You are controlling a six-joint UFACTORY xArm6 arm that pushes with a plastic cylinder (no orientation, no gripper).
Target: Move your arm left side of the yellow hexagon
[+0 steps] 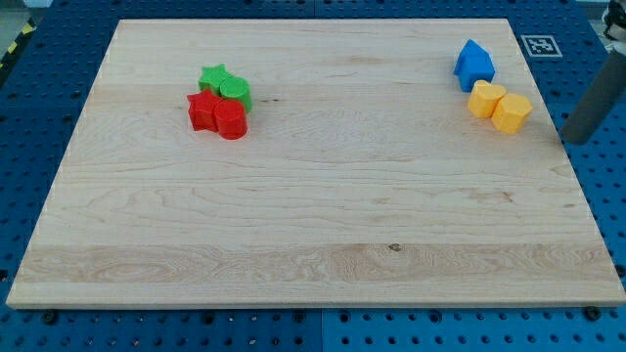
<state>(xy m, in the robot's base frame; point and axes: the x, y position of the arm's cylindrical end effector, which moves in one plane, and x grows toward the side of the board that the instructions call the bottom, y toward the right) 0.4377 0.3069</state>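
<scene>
The yellow hexagon [512, 112] lies near the board's right edge, toward the view's top. A second yellow block [485, 99] touches its left side. A blue block [473, 65] sits just above that pair. My tip [575, 136] is to the right of the yellow hexagon, just past the board's right edge. It touches no block. The dark rod leans up toward the view's right edge.
A cluster sits at the board's upper left: a green star-like block [213, 77], a green round block [236, 92], a red star-like block [201, 110] and a red round block [231, 121]. The wooden board [323, 225] rests on a blue perforated table [599, 186].
</scene>
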